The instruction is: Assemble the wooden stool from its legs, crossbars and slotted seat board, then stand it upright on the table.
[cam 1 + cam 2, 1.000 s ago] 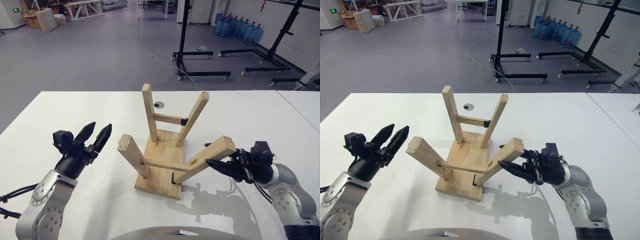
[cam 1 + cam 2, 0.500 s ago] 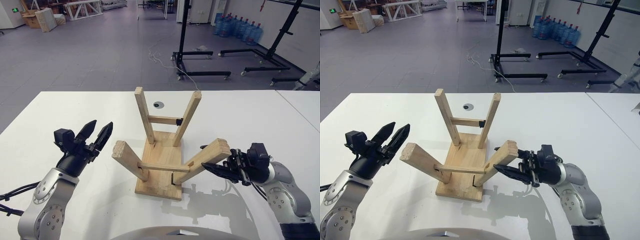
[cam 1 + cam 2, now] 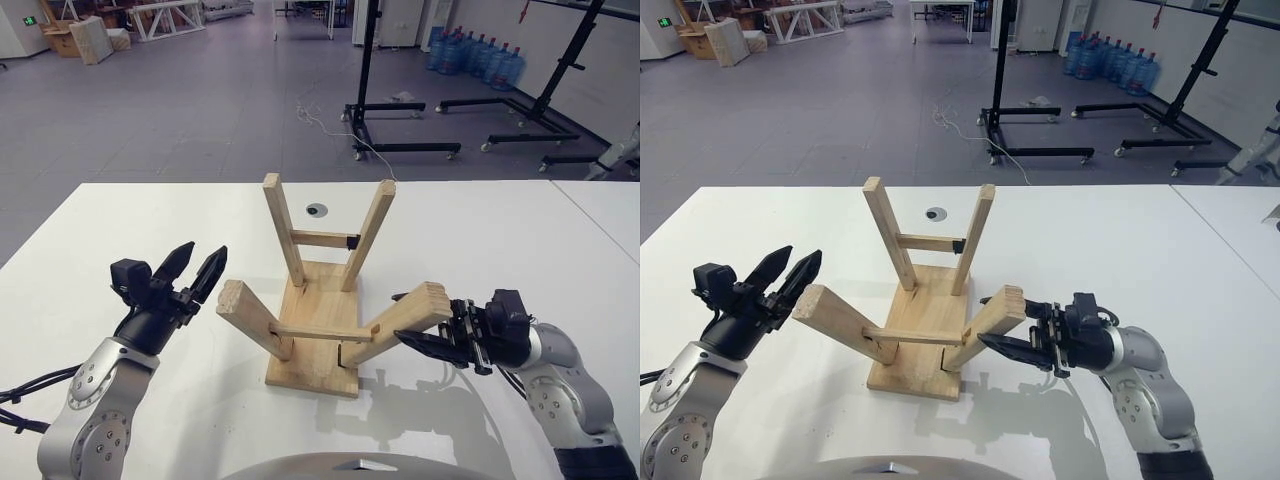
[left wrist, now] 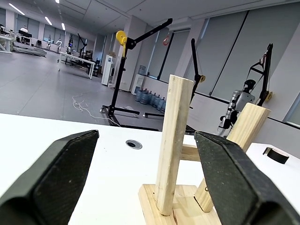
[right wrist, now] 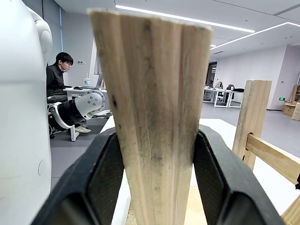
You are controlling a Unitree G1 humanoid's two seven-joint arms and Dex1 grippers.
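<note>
Black wheeled metal stands point(image 3: 405, 148) rest on the grey floor point(image 3: 200, 110), with a thin cable point(image 3: 318, 122) trailing beside the nearest one. Blue water bottles point(image 3: 478, 55) are grouped far back on the right. Wooden crates point(image 3: 92, 38) sit far back on the left.

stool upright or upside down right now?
Upside down: the seat board lies flat on the table, legs pointing up. The right gripper is shut on the near right leg.

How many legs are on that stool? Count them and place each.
4. The far left leg and far right leg stand near upright; near left leg leans toward the open left gripper; near right leg is clamped in the right gripper. None seems hidden.
</note>
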